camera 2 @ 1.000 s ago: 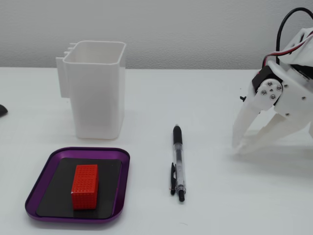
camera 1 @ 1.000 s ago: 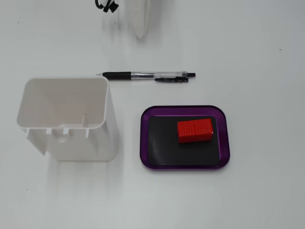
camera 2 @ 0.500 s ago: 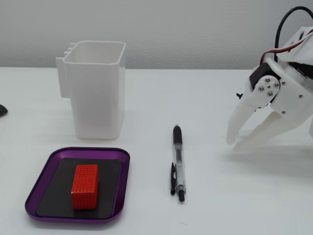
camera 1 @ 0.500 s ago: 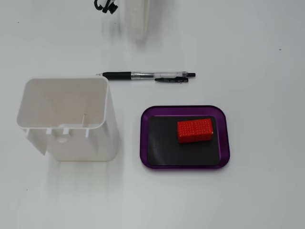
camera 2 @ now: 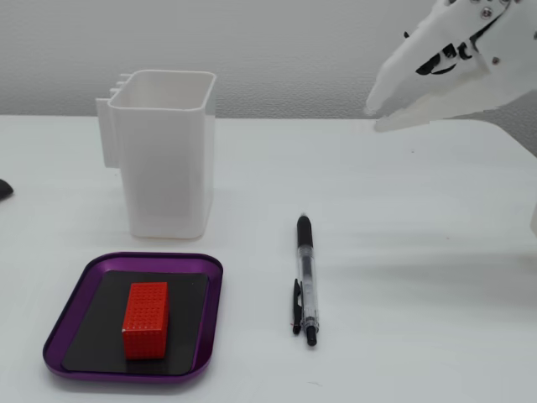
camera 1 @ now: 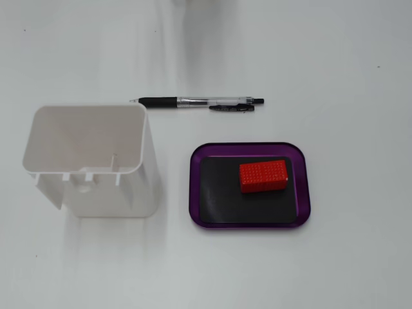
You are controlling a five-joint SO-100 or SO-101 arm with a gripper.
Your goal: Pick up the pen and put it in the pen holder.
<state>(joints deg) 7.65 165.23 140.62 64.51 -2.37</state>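
A pen [camera 1: 199, 102] with a clear barrel and black grip lies flat on the white table; in the other fixed view the pen [camera 2: 304, 277] lies right of the holder. The pen holder [camera 1: 148, 180] is a white, open-topped, empty box standing upright [camera 2: 168, 168]. My white gripper [camera 2: 375, 117] hangs in the air at the upper right of that view, well above and behind the pen, touching nothing. Its fingertips look together and it holds nothing. The gripper is outside the top-down fixed view.
A purple tray [camera 1: 248, 147] with a black inlay holds a red block [camera 1: 262, 176]; it sits in front of the holder, left of the pen [camera 2: 210, 311]. A dark object [camera 2: 4, 189] shows at the left edge.
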